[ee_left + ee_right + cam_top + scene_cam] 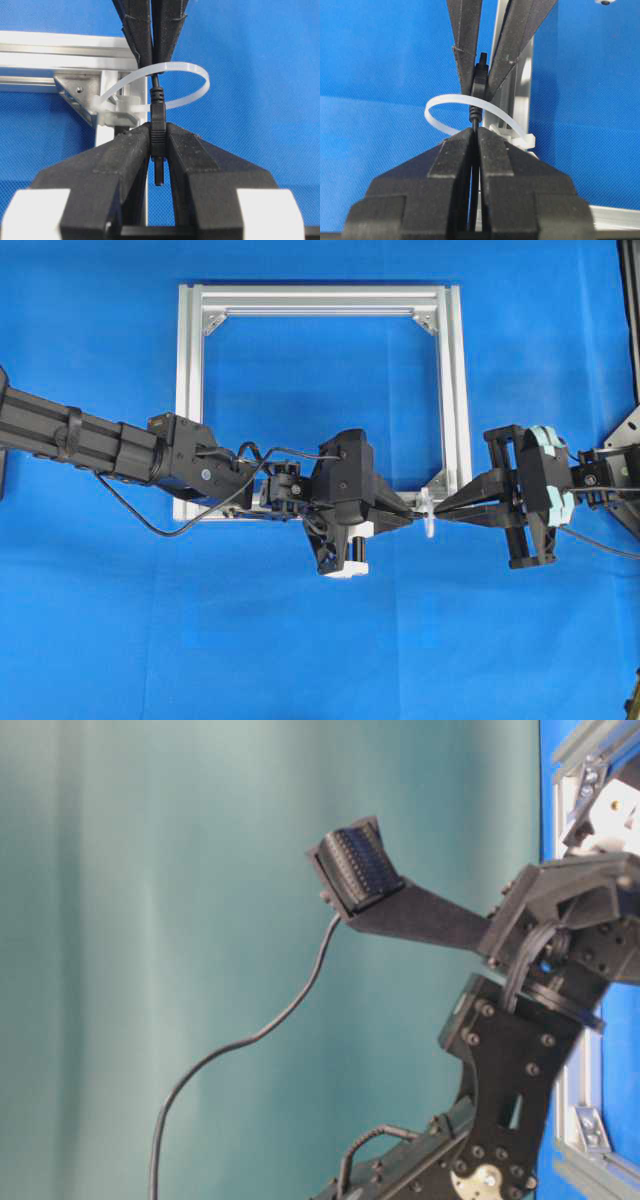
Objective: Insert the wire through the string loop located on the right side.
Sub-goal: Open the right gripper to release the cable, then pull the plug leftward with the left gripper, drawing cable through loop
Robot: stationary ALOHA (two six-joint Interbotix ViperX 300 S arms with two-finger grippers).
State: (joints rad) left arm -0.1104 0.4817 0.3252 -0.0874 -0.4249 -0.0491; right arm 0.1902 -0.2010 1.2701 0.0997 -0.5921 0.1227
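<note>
On the left of the overhead view my left arm reaches in across the blue cloth (100, 640), its body covering most of the near bar of the silver frame (190, 390). My left gripper (408, 514) points right at the frame's near right corner, and from above I can hardly make out what it carries. The left wrist camera settles it: my left fingers (125, 160) are clamped on the plug of the wire (158, 125), whose far end pokes out behind them. The thin cable runs on from the plug through the string loop (192, 67), a whitish band standing off the corner. Beyond the loop, my right gripper (442, 508) meets the left one tip to tip. In the right wrist view its fingers (492, 150) are pressed nearly together on the cable, though it may be only a loose hold. The table-level view shows only arm parts and a bit of the frame and blue cloth.
</note>
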